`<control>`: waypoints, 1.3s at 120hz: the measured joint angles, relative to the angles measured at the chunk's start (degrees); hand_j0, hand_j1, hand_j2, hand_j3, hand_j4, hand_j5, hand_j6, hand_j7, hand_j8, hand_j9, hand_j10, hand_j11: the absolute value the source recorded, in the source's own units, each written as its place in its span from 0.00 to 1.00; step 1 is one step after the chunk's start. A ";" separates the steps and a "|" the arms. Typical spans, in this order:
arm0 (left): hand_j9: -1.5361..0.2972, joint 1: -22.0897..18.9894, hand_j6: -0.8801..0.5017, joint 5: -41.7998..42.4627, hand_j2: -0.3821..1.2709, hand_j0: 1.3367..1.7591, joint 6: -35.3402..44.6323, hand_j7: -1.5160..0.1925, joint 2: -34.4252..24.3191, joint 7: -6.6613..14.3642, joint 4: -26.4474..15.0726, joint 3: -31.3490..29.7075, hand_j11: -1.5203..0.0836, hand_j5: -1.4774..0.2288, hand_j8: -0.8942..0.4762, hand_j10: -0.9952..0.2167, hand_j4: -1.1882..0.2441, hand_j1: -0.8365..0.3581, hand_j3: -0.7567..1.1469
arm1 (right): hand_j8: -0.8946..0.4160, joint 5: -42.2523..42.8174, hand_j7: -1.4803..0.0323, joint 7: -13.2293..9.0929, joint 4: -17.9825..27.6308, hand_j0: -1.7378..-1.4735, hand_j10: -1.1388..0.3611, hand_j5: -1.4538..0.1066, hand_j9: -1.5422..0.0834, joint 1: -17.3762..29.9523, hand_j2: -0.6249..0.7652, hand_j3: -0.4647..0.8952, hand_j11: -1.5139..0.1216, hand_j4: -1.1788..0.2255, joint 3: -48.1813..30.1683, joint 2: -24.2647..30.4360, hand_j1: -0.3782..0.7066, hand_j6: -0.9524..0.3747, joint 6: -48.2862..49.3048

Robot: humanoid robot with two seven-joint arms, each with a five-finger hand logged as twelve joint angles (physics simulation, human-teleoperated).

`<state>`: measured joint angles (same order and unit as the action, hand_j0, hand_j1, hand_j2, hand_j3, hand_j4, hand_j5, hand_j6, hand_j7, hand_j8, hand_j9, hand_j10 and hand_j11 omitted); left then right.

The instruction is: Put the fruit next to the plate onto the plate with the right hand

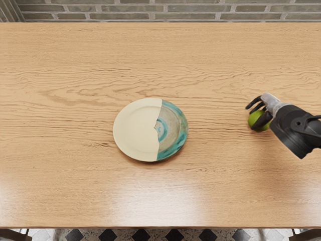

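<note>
Wooden counter (75, 191); at its centre, a cream and teal plate (145, 130); well to the right, apart from the plate, the right hand (264, 112) grips a green fruit (255, 118), fingers curled around it; brick wall (150, 10) beyond.

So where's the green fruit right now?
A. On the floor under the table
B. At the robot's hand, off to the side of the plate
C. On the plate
B: the green fruit sits between the curled fingers of the right hand, well apart from the plate, which has nothing on it.
</note>
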<state>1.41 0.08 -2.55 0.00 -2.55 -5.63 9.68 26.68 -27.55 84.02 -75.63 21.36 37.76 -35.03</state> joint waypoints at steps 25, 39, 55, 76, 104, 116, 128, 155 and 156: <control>0.66 0.00 0.46 0.00 0.26 0.76 0.00 0.70 0.00 0.00 0.00 0.00 0.75 0.68 0.47 0.62 0.66 0.74 0.40 | 0.38 -1.58 0.47 -0.21 -0.06 0.31 0.48 0.44 0.47 -0.67 0.58 0.34 0.45 0.42 -6.26 4.47 0.55 0.28 0.02; 0.66 0.00 0.46 0.00 0.26 0.76 0.00 0.70 0.00 0.00 0.00 0.00 0.75 0.68 0.47 0.62 0.66 0.74 0.40 | 0.37 -5.20 0.47 -0.21 0.56 0.31 0.47 0.43 0.47 -0.53 0.59 0.34 0.45 0.41 -11.55 6.16 0.54 0.27 0.19; 0.66 0.00 0.46 0.00 0.26 0.76 0.00 0.70 0.00 0.00 0.00 0.00 0.75 0.68 0.47 0.62 0.66 0.74 0.40 | 0.37 -12.40 0.46 -0.13 1.06 0.31 0.47 0.43 0.46 -0.11 0.60 0.34 0.44 0.40 -18.14 7.19 0.54 0.26 7.46; 0.66 0.00 0.46 0.00 0.26 0.76 0.00 0.70 0.00 0.00 0.00 0.00 0.75 0.68 0.47 0.62 0.66 0.74 0.40 | 0.36 -18.33 0.44 0.09 1.18 0.31 0.46 0.41 0.45 2.94 0.67 0.34 0.44 0.40 -26.74 6.84 0.56 0.24 20.06; 0.66 0.00 0.46 0.00 0.26 0.76 0.00 0.70 0.00 0.00 0.00 0.00 0.75 0.68 0.47 0.62 0.66 0.74 0.40 | 0.34 -23.55 0.43 2.56 -0.27 0.30 0.45 0.39 0.44 4.63 0.78 0.34 0.42 0.39 -30.94 1.60 0.59 0.23 30.99; 0.66 0.00 0.46 0.00 0.26 0.76 0.00 0.70 0.00 0.00 0.00 -0.01 0.75 0.68 0.47 0.62 0.66 0.74 0.40 | 0.34 -24.02 0.42 3.42 -2.49 0.30 0.44 0.38 0.43 5.06 0.79 0.34 0.41 0.38 -31.45 -2.51 0.59 0.23 32.16; 0.66 0.00 0.46 0.00 0.26 0.76 0.00 0.70 0.00 0.00 0.00 -0.01 0.75 0.68 0.47 0.62 0.66 0.74 0.40 | 0.34 -23.88 0.41 4.01 -5.10 0.30 0.44 0.37 0.42 5.38 0.83 0.34 0.41 0.37 -31.63 -6.47 0.61 0.22 32.58; 0.66 0.00 0.46 0.00 0.26 0.76 0.00 0.70 0.00 0.00 0.00 -0.01 0.75 0.68 0.47 0.62 0.66 0.74 0.40 | 0.34 -21.88 0.39 4.74 -12.96 0.30 0.46 0.35 0.41 6.69 0.84 0.34 0.39 0.36 -31.66 -16.06 0.63 0.20 32.84; 0.66 0.00 0.46 0.00 0.26 0.76 0.00 0.70 0.00 0.00 0.00 -0.01 0.75 0.68 0.47 0.62 0.66 0.74 0.40 | 0.35 -21.75 0.39 4.76 -13.24 0.30 0.46 0.35 0.41 6.79 0.84 0.34 0.39 0.36 -31.66 -16.39 0.63 0.20 32.84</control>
<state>1.41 0.09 -2.55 0.00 -2.55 -5.63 9.67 4.93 -22.80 70.77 -68.84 -10.30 21.37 -2.19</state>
